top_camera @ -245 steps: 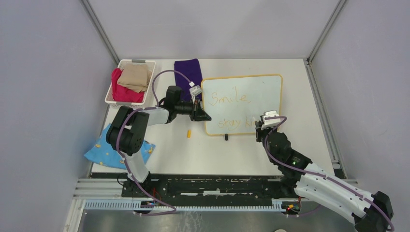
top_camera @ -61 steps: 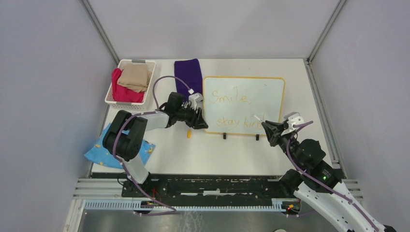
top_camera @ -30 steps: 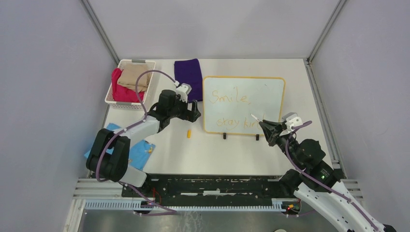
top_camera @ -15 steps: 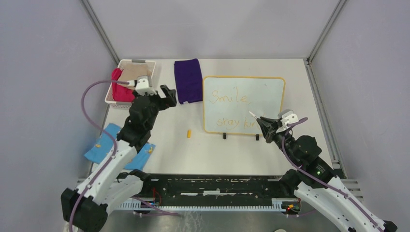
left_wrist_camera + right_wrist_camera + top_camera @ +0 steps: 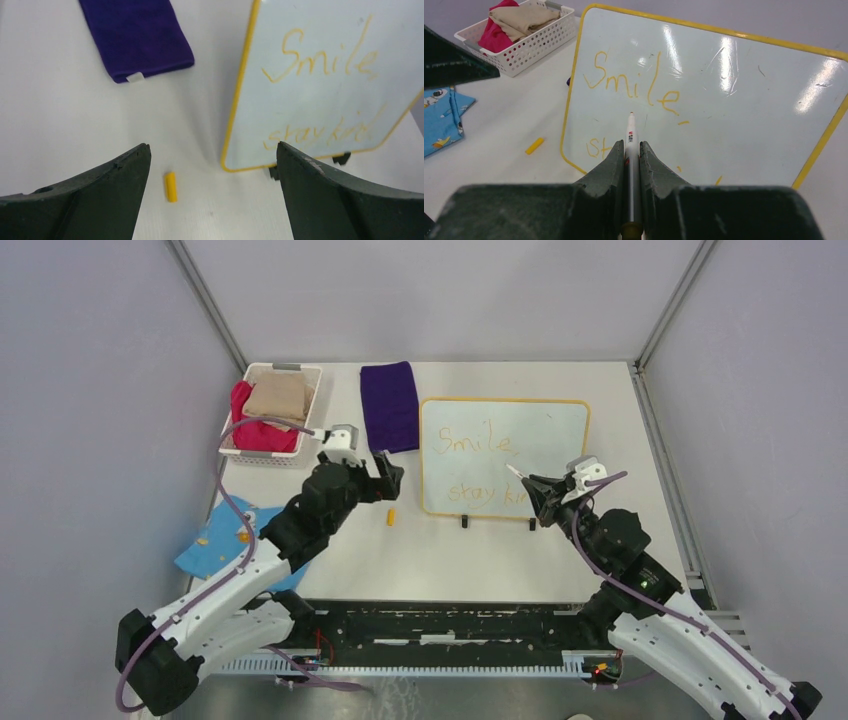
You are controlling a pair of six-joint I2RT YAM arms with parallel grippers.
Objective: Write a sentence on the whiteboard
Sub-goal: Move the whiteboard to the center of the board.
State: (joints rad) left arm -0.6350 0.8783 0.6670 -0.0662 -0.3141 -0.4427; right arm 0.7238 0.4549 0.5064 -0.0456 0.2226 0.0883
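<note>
Top external view showed the whiteboard (image 5: 550,435) right of centre on the counter (image 5: 480,560), the sentence (image 5: 479,445) seemingly complete, right fingers (image 5: 614,160) clenched on the marker (image 5: 631,131) by its lower line, left fingers (image 5: 100,190) spread empty, so the next move probably called for capping the marker.

The white desk (image 5: 450,560) carries the whiteboard (image 5: 540,430), a white basket (image 5: 250,456), a purple cloth (image 5: 388,405), a blue patterned cloth (image 5: 215,540) and a yellow cap (image 5: 392,516).
</note>
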